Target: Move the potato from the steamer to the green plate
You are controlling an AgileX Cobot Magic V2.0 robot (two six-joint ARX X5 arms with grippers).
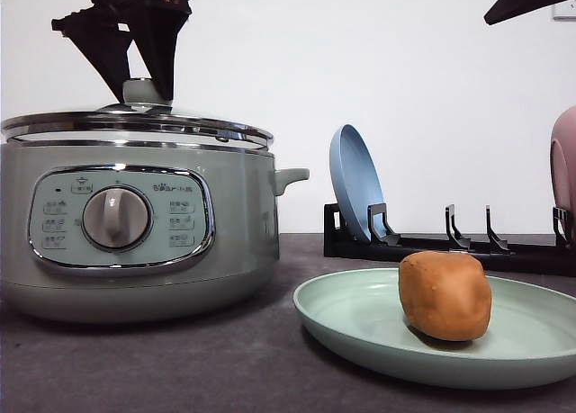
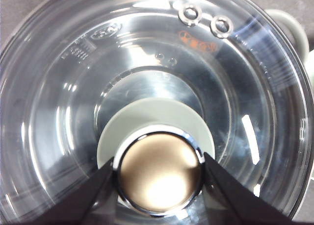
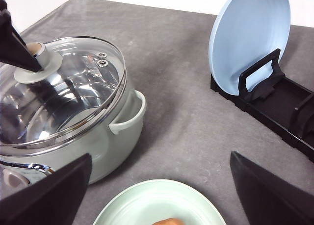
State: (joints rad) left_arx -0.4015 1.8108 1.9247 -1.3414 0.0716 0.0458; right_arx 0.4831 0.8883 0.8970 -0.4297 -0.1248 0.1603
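blue plate [image 1: 354, 181] upright in black rack [image 1: 450, 242] behind potato-bearing green plate [image 1: 360, 318]

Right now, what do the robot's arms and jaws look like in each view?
In the front view the left gripper is matte black, with flat angular plates tapering downward from a bulkier black wrist. The left wrist view shows its jaws as plain dark wedges with straight edges. The right gripper has the same black, triangular, unmarked jaws; in the front view a black part of the right arm shows at the upper right. No markings are legible.
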